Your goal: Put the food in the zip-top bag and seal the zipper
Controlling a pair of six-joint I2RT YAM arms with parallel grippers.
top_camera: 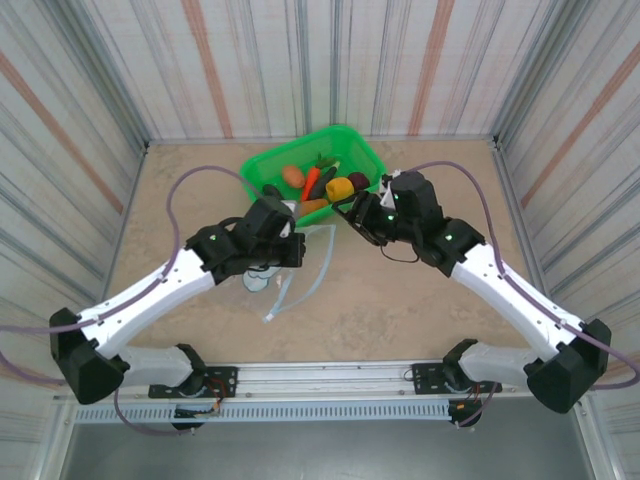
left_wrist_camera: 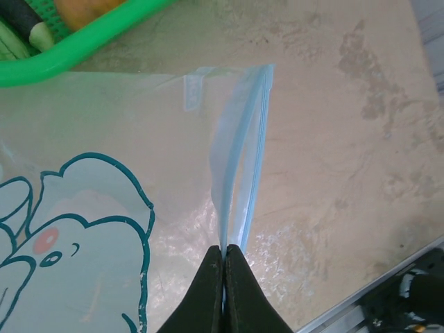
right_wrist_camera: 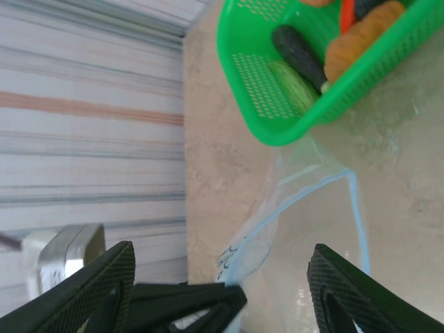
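Bag (left_wrist_camera: pixel 104 132): one, zipper (left_wrist_camera: pixel 259 139) pinched in closed left hand (left_wrist_camera: pixel 223 251); right hand (right_wrist_camera: pixel 220 255) wide apart, empty.

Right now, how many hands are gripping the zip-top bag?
1. The left hand is shut on the zip-top bag at its zipper; the right hand is open, gripping nothing.

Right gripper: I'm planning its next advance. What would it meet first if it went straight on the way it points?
Probably the clear plastic zip-top bag, its blue-edged mouth lying ahead of the open fingers; the green mesh basket sits beyond. Depth is unclear.
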